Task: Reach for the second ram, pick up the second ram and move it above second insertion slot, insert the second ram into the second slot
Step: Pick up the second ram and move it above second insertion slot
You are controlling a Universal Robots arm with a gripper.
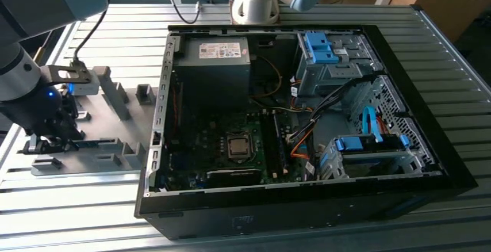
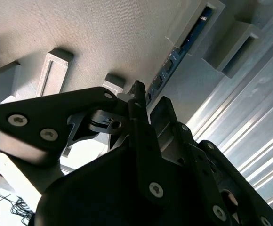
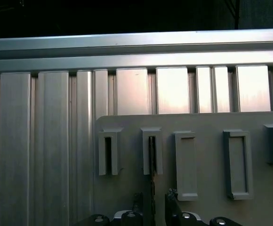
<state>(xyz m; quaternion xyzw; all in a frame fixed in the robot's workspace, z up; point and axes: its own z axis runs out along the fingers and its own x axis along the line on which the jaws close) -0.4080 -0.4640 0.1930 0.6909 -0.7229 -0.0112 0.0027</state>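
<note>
Your tool [image 3: 153, 203] sits low over the grey holder plate [image 3: 207, 123], fingers [image 3: 172, 200] parted with a gap on either side of the second ram [image 3: 151, 157]. You see that ram standing on edge in a holder slot, on the bench [image 1: 130, 22] beside the open computer case [image 1: 307, 119].

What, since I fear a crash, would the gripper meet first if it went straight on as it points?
The gripper would likely meet the second ram, edge-on in its grey holder; depth unclear.
</note>
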